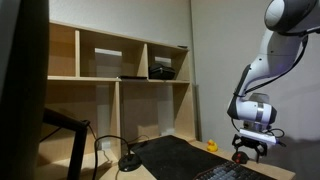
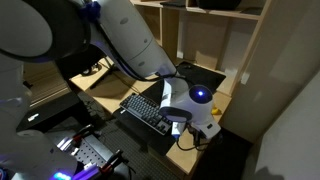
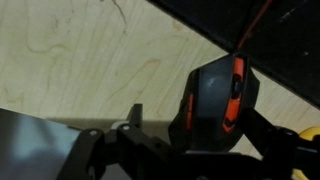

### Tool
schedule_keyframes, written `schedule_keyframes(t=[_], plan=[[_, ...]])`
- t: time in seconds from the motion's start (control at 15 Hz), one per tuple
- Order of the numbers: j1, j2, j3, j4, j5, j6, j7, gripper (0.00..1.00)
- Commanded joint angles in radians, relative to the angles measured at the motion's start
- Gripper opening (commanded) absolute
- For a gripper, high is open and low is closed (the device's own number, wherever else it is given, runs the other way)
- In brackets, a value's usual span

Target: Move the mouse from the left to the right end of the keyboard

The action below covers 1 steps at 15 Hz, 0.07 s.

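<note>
The keyboard (image 2: 145,108) lies flat on the tabletop (image 3: 90,70). My tool (image 3: 205,150) is low, with the mouse (image 3: 215,100) between its fingers, but they do not pinch it. I think the move is only partly done.

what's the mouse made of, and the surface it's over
The mouse looks like moulded plastic: a matte black shell with a glossy orange strip along its middle. The surface under it appears to be pale wood or wood-look laminate, given the wavy grain lines; which of the two cannot be told. The keyboard seems dark plastic.
</note>
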Motion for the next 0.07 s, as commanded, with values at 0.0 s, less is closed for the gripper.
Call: schedule_keyframes(t=[0.0], plan=[[0.011,-0.001,-0.01,0.002,0.012,-0.004,-0.007,1.0]])
